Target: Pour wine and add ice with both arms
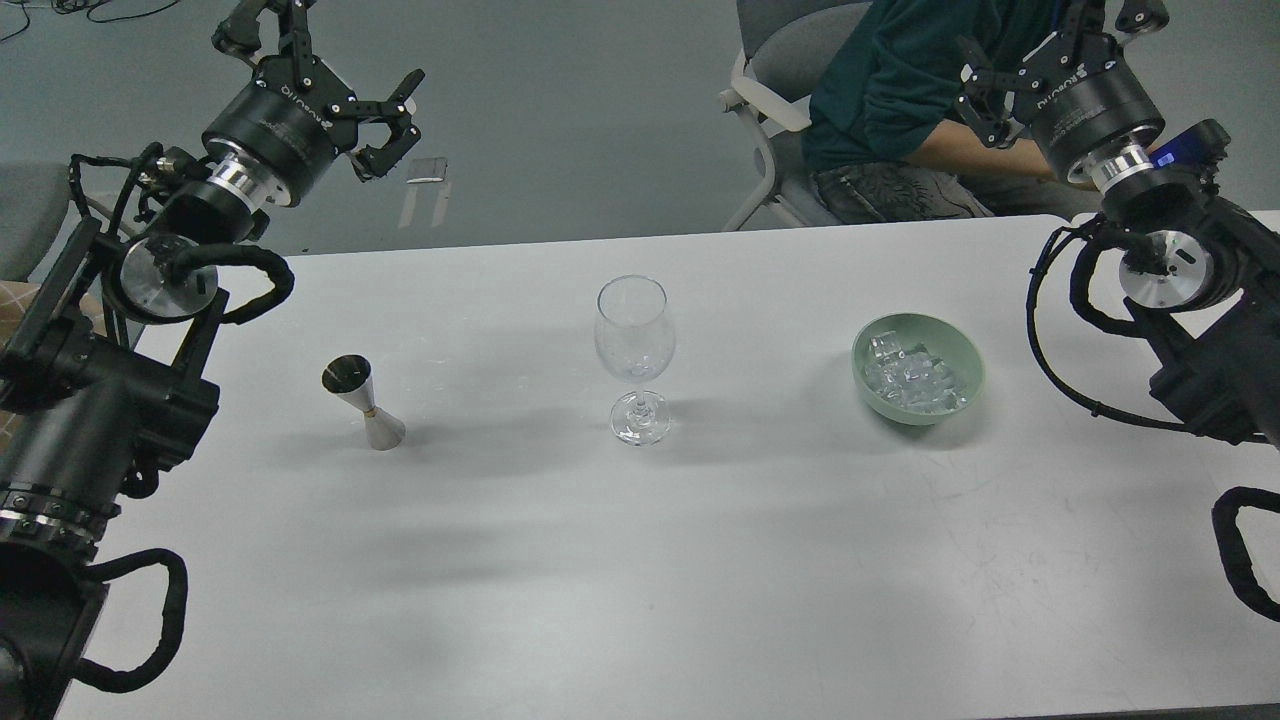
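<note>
A clear stemmed glass (634, 345) stands upright at the middle of the white table (640, 580) and looks empty. To its left stands a small steel jigger (364, 402); no wine shows, and I cannot tell what the jigger holds. The ice (915, 375) is a heap of clear cubes in a pale green bowl (925, 416) to the right of the glass. My left gripper (330, 65) hangs open, high beyond the table's far left edge. My right gripper (1065, 55) is open too, raised at the far right. Neither holds anything, and both are well away from the objects.
A person in a dark green shirt (900, 90) sits on a grey chair (770, 90) just behind the table's far edge, close to my right gripper. Grey floor lies beyond the table. My arms' thick links flank the table's left and right sides.
</note>
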You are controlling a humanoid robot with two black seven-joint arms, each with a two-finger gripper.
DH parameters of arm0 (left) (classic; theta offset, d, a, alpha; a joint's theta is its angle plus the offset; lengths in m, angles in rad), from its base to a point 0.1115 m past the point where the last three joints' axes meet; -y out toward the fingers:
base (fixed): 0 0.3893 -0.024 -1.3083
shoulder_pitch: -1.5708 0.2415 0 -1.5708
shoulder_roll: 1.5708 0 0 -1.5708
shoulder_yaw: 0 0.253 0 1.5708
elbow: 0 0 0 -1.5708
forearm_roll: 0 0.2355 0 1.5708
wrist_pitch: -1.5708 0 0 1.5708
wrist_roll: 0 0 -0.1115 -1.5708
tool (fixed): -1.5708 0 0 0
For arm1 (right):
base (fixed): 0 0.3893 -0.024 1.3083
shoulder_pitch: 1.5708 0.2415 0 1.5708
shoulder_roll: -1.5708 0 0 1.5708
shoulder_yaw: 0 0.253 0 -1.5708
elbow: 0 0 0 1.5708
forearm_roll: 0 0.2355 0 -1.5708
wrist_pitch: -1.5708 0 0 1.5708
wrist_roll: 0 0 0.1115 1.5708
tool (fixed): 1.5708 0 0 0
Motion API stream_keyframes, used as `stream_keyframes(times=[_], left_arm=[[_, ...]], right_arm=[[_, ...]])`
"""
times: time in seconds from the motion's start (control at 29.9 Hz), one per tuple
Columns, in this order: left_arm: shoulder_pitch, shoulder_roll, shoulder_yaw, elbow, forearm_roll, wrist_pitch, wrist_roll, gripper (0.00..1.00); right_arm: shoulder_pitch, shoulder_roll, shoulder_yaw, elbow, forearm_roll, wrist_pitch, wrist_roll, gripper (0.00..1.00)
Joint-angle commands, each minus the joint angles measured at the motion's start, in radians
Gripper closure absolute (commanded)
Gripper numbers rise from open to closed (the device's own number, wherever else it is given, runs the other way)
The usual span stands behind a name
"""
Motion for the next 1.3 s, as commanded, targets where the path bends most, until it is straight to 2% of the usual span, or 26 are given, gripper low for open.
stream_keyframes(times=[0.0, 0.23, 0.5, 0.7, 0.9, 1.1, 1.14, 1.24, 1.27], left_arm=[[-0.001, -0.001, -0.001, 0.000, -0.001, 0.000, 0.000, 0.02], [-0.001, 0.007, -0.003, 0.003, -0.003, -0.001, 0.000, 0.02], [-0.029, 0.030, -0.009, 0.090, -0.011, -0.024, -0.016, 0.02], [-0.019, 0.027, -0.023, 0.095, -0.023, -0.047, -0.037, 0.02], [-0.027, 0.018, -0.011, 0.098, -0.011, -0.035, -0.036, 0.02], [-0.018, 0.007, -0.004, 0.075, 0.008, -0.073, -0.040, 0.02], [-0.016, 0.005, -0.006, 0.075, 0.032, -0.073, -0.051, 0.02], [-0.007, -0.005, -0.006, 0.061, 0.148, -0.073, -0.130, 0.02], [-0.004, -0.005, -0.008, 0.054, 0.172, -0.073, -0.144, 0.02]], right_arm=[[0.002, 0.001, 0.001, -0.001, 0.000, 0.000, 0.000, 0.00], [0.004, 0.001, 0.001, -0.001, 0.000, 0.000, 0.000, 0.00], [0.018, -0.010, -0.002, -0.001, -0.002, 0.000, 0.002, 0.00], [0.019, -0.015, -0.005, -0.024, -0.003, 0.000, 0.045, 0.00], [0.021, -0.007, -0.008, -0.029, -0.005, 0.000, 0.035, 0.00], [0.021, -0.004, -0.011, -0.029, -0.006, 0.000, 0.025, 0.00], [0.021, -0.004, -0.011, -0.032, -0.008, 0.000, 0.025, 0.00], [0.021, -0.002, -0.011, -0.038, -0.008, 0.000, 0.025, 0.00], [0.021, -0.002, -0.011, -0.038, -0.008, 0.000, 0.025, 0.00]])
